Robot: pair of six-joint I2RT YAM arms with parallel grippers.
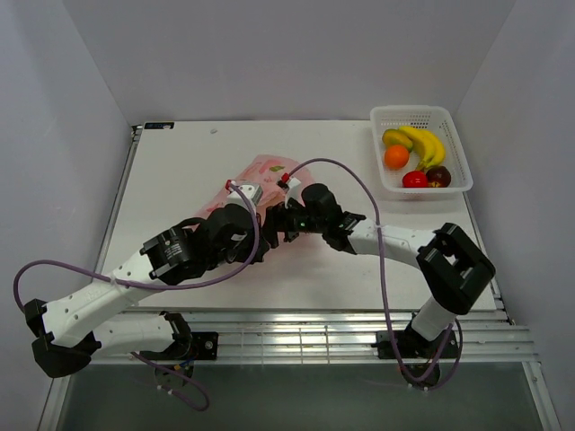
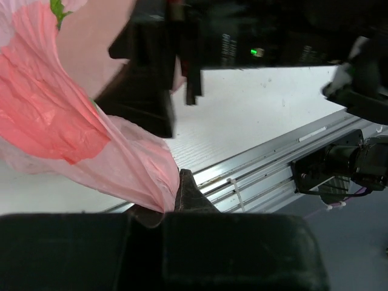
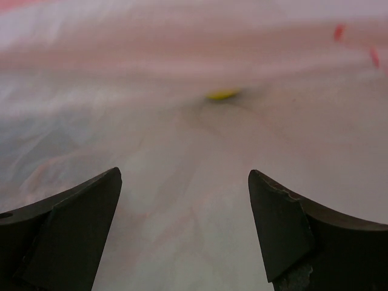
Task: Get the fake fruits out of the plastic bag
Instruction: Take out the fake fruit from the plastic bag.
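Observation:
The pink plastic bag (image 1: 267,172) lies mid-table, its near end lifted between the two arms. My left gripper (image 1: 261,236) is shut on the bag's edge; in the left wrist view (image 2: 172,197) the pink film (image 2: 73,127) runs into the pinched jaws. My right gripper (image 1: 278,221) is open at the bag's mouth. In the right wrist view (image 3: 185,174) its fingers are spread with pink film all around, and a small yellow-green mark (image 3: 223,94) shows blurred on the film. The right gripper holds nothing.
A white perforated basket (image 1: 454,135) at the far right holds yellow bananas (image 1: 420,142), an orange fruit (image 1: 396,156), a red fruit (image 1: 414,179) and a dark one (image 1: 438,175). The table's metal front rail (image 2: 273,157) runs along its near edge.

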